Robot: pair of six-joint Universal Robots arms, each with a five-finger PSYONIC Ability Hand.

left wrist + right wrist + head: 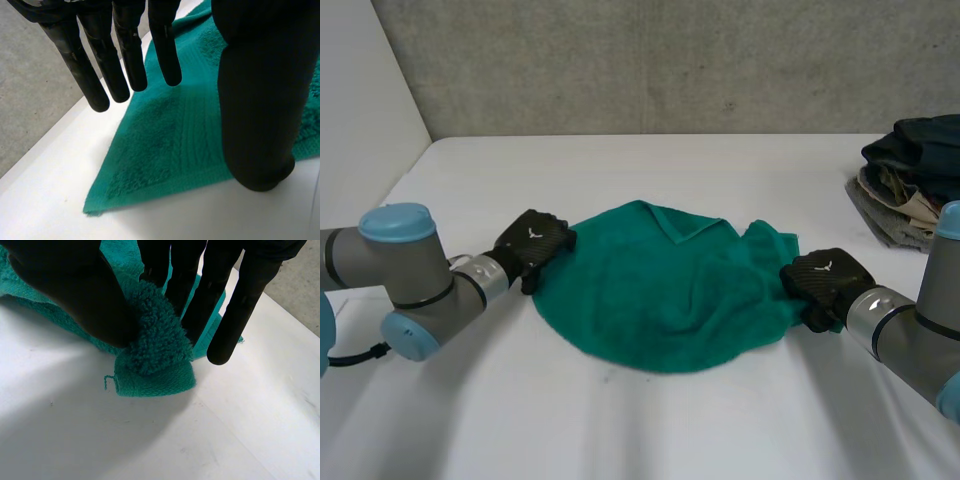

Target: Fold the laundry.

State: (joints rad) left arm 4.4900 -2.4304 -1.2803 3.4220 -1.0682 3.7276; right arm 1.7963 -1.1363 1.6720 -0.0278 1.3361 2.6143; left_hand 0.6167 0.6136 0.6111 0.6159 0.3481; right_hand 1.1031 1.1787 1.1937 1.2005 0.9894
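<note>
One green towel (660, 295) lies crumpled at centre frame on the white table (620, 430). One clothes pile (910, 180) sits upper right. Left hand (532, 245): fingers straight, spread over the towel's left corner. Right hand (825, 280): thumb and fingers pinch the right corner.

The teal-green terry-cloth towel (660, 290) is fuzzy looped pile, with a flat-woven ribbed band along its hem. The smooth white desk (650, 430) under the towel looks matt, faintly sheened. The black left hand (125, 55) and black right hand (250, 295) at the towel's edges look like smooth, matt plastic. Behind the towel, the grey concrete wall (670, 60) is rough and speckled.
</note>
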